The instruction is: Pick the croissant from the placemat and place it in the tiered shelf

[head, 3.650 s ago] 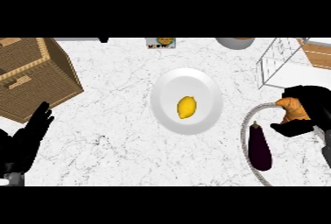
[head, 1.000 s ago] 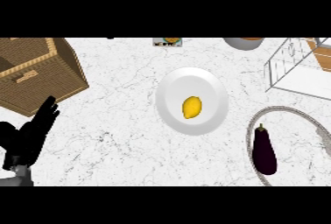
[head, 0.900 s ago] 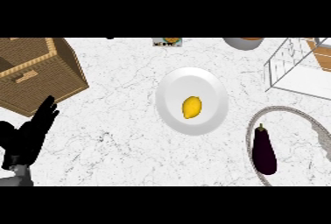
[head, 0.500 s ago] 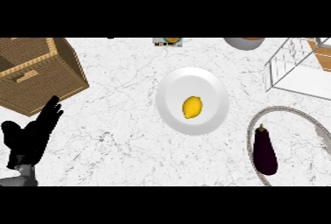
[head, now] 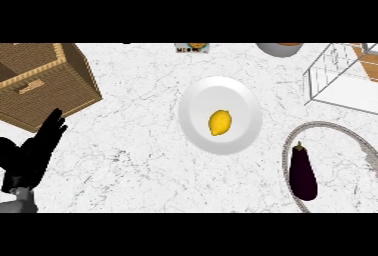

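Left hand [head: 33,155] sits at the lower left edge, fingers straight and close together, pointing up, holding nothing. Wicker basket [head: 44,80] lies just beyond its fingertips, apart from them. To the hand's right is a white plate [head: 244,95] with a lemon [head: 220,122] on it. Well to the right of that is the round placemat [head: 325,127], with an eggplant [head: 303,172] on it. The tiered shelf [head: 332,75] stands far right and farther out than the hand. Croissant: cannot tell where; a brown patch [head: 367,51] at the shelf's top edge is too cut off to identify.
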Controlling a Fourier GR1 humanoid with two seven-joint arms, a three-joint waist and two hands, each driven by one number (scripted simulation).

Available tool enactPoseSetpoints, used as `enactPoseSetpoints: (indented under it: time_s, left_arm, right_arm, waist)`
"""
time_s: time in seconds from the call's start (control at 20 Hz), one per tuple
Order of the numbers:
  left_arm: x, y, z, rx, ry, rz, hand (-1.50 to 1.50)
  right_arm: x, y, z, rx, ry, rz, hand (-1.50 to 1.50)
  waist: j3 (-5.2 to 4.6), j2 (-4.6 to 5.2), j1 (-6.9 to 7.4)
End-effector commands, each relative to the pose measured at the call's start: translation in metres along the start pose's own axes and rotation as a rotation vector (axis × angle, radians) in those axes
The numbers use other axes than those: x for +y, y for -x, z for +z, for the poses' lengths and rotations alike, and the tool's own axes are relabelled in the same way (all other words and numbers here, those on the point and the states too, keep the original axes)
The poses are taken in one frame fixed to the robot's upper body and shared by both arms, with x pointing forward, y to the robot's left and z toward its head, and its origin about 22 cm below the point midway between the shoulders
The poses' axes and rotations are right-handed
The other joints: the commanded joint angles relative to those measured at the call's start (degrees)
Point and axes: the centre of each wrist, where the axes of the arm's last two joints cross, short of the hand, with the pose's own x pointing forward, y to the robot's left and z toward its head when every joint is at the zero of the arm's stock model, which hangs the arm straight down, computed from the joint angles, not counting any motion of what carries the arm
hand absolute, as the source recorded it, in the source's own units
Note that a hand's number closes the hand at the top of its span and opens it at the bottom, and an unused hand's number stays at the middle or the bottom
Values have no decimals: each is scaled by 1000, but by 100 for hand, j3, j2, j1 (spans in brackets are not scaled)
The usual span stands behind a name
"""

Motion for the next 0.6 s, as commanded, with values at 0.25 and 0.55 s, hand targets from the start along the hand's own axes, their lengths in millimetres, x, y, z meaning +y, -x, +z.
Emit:
enactPoseSetpoints:
  time_s: [0.25,0.55]
  left_arm:
    - [-14,-1,5,-17,-13,-5,0]
    - [6,-3,9,9,-11,13,0]
  right_arm:
    - [-12,11,-4,-11,-11,-251,-150]
    - [-29,26,0,21,-53,-464,-150]
  waist:
    - [1,-22,-46]
    - [1,-44,-96]
